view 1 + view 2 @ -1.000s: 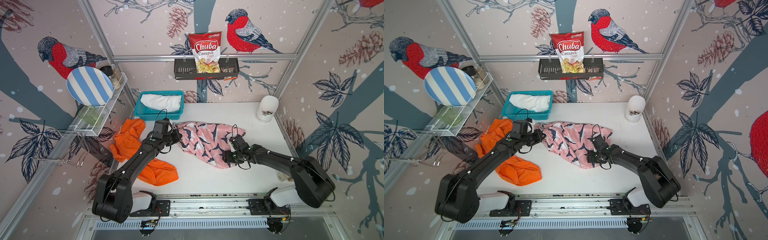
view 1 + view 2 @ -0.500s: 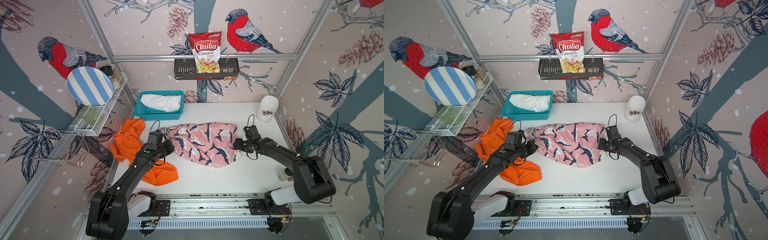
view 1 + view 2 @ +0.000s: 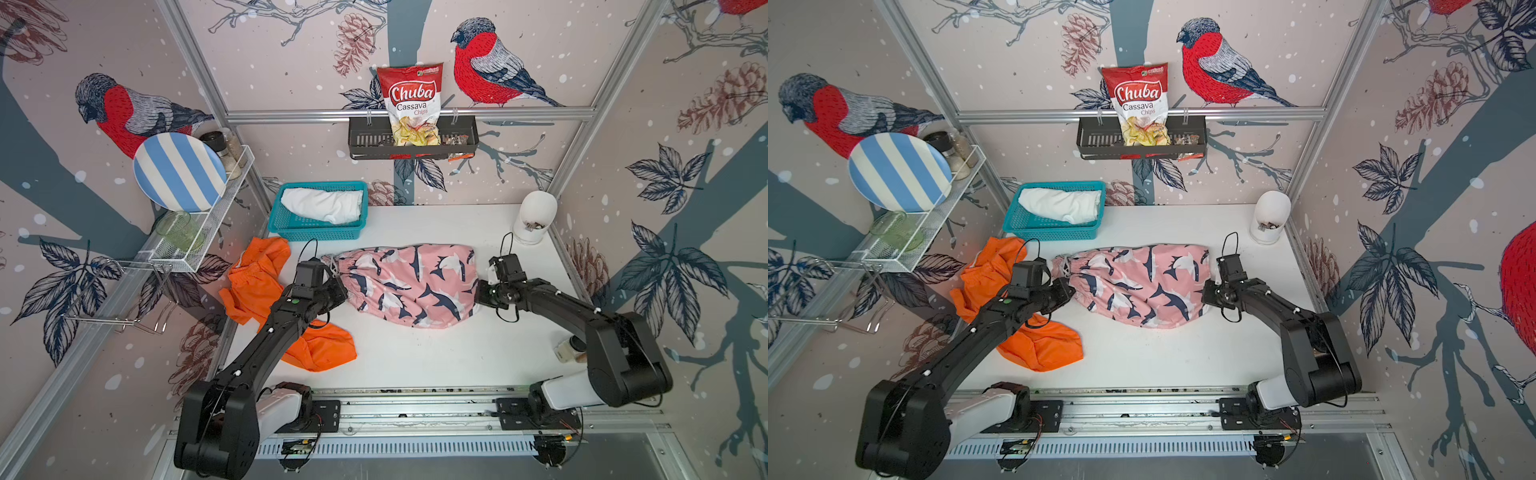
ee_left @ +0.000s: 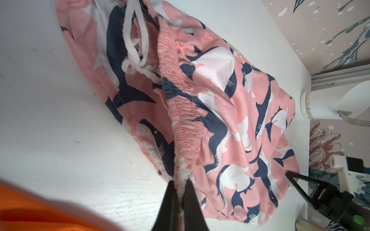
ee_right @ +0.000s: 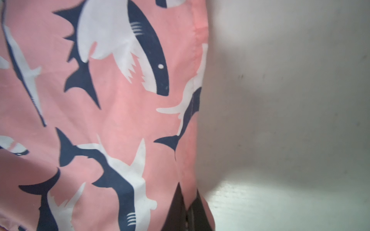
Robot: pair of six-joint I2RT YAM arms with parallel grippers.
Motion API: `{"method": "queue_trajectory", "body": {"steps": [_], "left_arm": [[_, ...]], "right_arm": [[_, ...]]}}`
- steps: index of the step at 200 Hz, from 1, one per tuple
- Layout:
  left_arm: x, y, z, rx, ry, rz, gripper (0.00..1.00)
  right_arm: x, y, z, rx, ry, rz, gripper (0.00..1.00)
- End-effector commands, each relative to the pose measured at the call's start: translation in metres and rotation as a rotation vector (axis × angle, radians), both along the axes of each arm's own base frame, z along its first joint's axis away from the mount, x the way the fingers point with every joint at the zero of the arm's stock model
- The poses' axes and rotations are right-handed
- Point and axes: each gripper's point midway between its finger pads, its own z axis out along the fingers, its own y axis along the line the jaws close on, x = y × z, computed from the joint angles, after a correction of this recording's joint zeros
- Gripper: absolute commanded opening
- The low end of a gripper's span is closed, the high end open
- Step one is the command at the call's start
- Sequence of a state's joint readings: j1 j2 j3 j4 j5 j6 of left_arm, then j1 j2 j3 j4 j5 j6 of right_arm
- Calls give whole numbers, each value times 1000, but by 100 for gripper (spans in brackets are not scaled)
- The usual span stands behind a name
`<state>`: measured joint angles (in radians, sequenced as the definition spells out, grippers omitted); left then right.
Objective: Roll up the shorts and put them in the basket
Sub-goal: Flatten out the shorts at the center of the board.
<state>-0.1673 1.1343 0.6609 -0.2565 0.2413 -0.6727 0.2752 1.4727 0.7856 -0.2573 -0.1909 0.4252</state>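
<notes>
The pink shark-print shorts (image 3: 407,286) (image 3: 1138,286) lie stretched across the middle of the white table. My left gripper (image 3: 343,291) (image 4: 181,185) is shut on the gathered waistband at their left end, the white drawstring (image 4: 138,50) lying loose beyond. My right gripper (image 3: 478,291) (image 5: 188,193) is shut on the hem at their right end. The orange shorts (image 3: 266,286) (image 3: 1038,345) lie crumpled at the table's left, partly under my left arm. The white shorts (image 3: 324,203) rest rolled in the teal basket (image 3: 316,235).
A white jar (image 3: 534,216) stands at the back right corner. A small bottle (image 3: 567,351) lies by my right arm's base. A wire shelf with a striped plate (image 3: 178,172) juts from the left wall. A chips bag (image 3: 411,104) hangs in the back rack.
My right gripper moved from the near side of the pink shorts to their right end and shut on the hem. The left gripper pulled the waistband leftward, so the shorts now lie stretched out.
</notes>
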Motion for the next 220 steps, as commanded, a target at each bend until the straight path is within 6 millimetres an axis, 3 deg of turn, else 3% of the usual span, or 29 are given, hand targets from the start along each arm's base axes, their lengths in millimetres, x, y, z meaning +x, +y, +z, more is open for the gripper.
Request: {"method": "queue_trajectory", "body": {"steps": [1, 15, 29, 41, 49, 72, 105, 132, 151, 174, 194, 207, 220], "left_arm": [[11, 28, -1, 65, -24, 100, 0], [13, 40, -10, 54, -9, 129, 0], [16, 40, -22, 35, 22, 111, 0], [19, 36, -34, 28, 67, 80, 0], [19, 34, -43, 23, 95, 64, 0], [19, 34, -63, 13, 139, 62, 0], [23, 37, -67, -4, 143, 75, 0], [24, 41, -64, -1, 137, 86, 0], [24, 42, -64, -1, 138, 86, 0], [25, 40, -65, -12, 142, 82, 0], [26, 39, -61, -16, 134, 79, 0], [28, 39, -56, -19, 124, 78, 0], [31, 38, -46, -22, 104, 74, 0]], "right_arm": [[31, 2, 20, 22, -61, -2, 0], [46, 2, 28, 19, -77, -4, 0], [51, 6, 29, 20, -66, 13, 16], [50, 6, 28, 7, -53, 20, 37], [47, 4, 29, -12, -52, 18, 44], [31, -4, 28, -60, -54, 0, 53], [0, -7, 16, -40, -30, -2, 59], [-18, -11, -1, -34, 2, -24, 56], [-24, 2, -10, 26, 24, 15, 55], [-16, 22, -14, 72, 17, 52, 65], [-4, 38, -16, 137, 8, 79, 65], [4, 44, -18, 155, 6, 89, 55], [15, 43, -12, 148, -8, 77, 25]]}}
